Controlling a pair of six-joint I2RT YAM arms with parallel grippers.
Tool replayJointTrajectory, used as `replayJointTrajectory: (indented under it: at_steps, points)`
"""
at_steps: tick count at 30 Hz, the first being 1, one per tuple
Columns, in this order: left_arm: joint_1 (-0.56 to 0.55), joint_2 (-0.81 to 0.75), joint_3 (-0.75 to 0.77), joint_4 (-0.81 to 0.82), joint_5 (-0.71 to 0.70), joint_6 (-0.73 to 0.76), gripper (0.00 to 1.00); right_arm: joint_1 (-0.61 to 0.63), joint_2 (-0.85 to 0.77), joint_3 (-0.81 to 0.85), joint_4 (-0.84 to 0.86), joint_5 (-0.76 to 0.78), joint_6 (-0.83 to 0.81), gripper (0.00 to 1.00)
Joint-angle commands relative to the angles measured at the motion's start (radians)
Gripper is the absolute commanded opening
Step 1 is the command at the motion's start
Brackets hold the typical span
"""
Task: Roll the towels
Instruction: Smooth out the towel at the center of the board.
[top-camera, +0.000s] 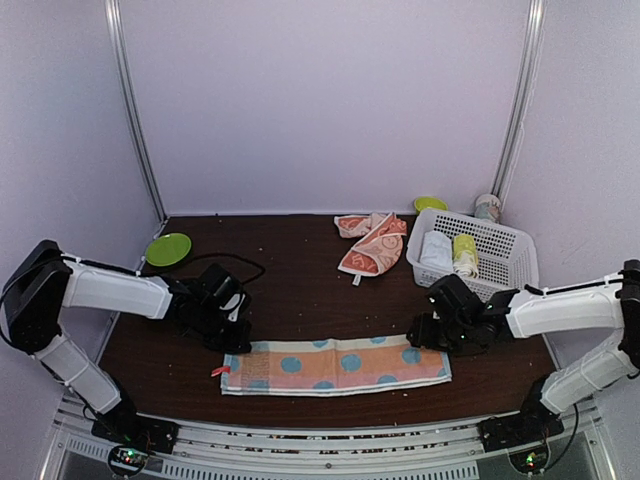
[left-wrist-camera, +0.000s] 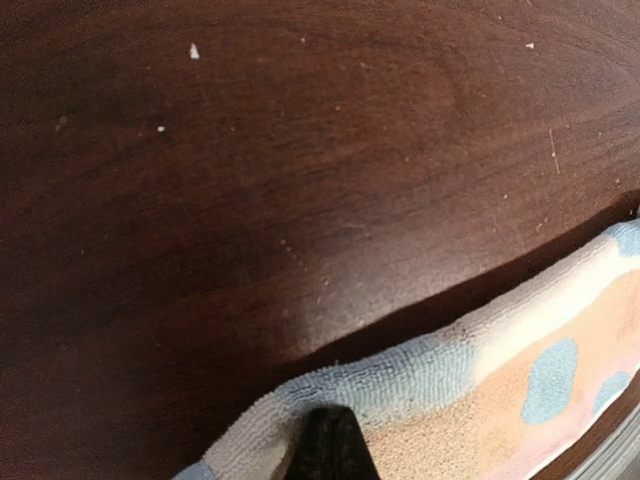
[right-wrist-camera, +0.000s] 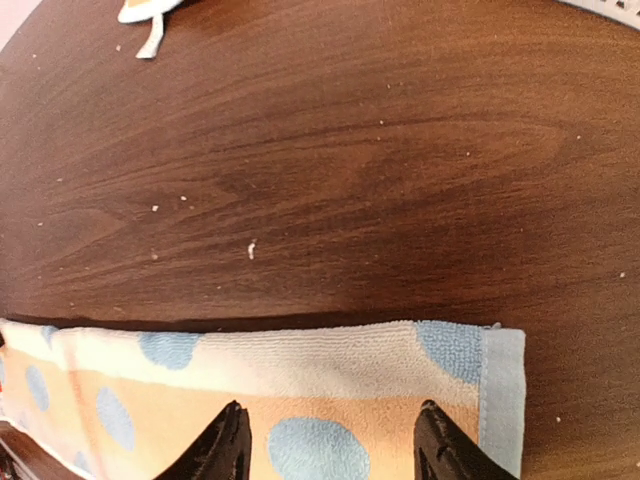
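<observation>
A peach towel with pale borders and blue dots (top-camera: 335, 365) lies flat as a long strip near the table's front edge. My left gripper (top-camera: 237, 343) is shut on its far left edge; in the left wrist view the dark fingertips (left-wrist-camera: 325, 445) pinch the terry edge (left-wrist-camera: 420, 375), which lifts slightly off the wood. My right gripper (right-wrist-camera: 335, 450) stands open over the strip's right end (right-wrist-camera: 400, 360), one finger (right-wrist-camera: 225, 445) on either side of a blue dot. The orange towel with cream patterns (top-camera: 372, 243) lies crumpled at the back centre.
A white basket (top-camera: 505, 262) at the back right holds a white roll (top-camera: 436, 250) and a yellow-green roll (top-camera: 465, 250). A green plate (top-camera: 168, 249) sits at the back left. A small green dish (top-camera: 430, 204) and a jar (top-camera: 487, 207) stand behind the basket.
</observation>
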Motion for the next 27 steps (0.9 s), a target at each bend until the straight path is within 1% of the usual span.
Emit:
replayJointTrajectory:
  at_steps: [1, 5, 6, 8, 10, 13, 16, 19, 23, 27]
  points:
    - [0.013, -0.046, 0.053, -0.123, -0.057, 0.065, 0.03, -0.001, -0.117, 0.017, -0.120, -0.006, -0.031, 0.57]
    - [0.012, -0.101, 0.105, -0.205, -0.056, 0.099, 0.26, 0.019, -0.191, -0.035, -0.166, -0.007, -0.015, 0.56]
    - [0.013, -0.117, 0.113, -0.218, -0.055, 0.102, 0.29, 0.020, -0.208, -0.057, -0.166, -0.003, -0.005, 0.55]
    - [0.011, -0.147, 0.119, -0.224, -0.045, 0.099, 0.34, 0.020, -0.231, -0.102, -0.163, 0.017, 0.019, 0.55]
    - [0.005, -0.170, 0.118, -0.217, -0.036, 0.087, 0.34, 0.017, -0.243, -0.140, -0.127, 0.041, 0.034, 0.53]
    - [-0.013, -0.168, 0.108, -0.174, -0.005, 0.080, 0.34, 0.008, -0.222, -0.142, -0.086, 0.051, 0.046, 0.49]
    - [-0.026, -0.129, 0.100, -0.128, 0.031, 0.072, 0.31, -0.004, -0.184, -0.102, -0.066, 0.062, 0.037, 0.48]
    - [-0.032, -0.083, 0.084, -0.097, 0.036, 0.057, 0.23, -0.027, -0.147, -0.053, -0.070, 0.077, 0.018, 0.48]
    - [-0.034, -0.050, 0.023, -0.050, 0.045, 0.028, 0.12, -0.040, -0.136, -0.003, -0.088, 0.085, -0.008, 0.46]
    - [-0.034, -0.045, -0.046, -0.015, 0.041, 0.010, 0.05, -0.054, -0.093, 0.010, -0.075, 0.061, -0.018, 0.44]
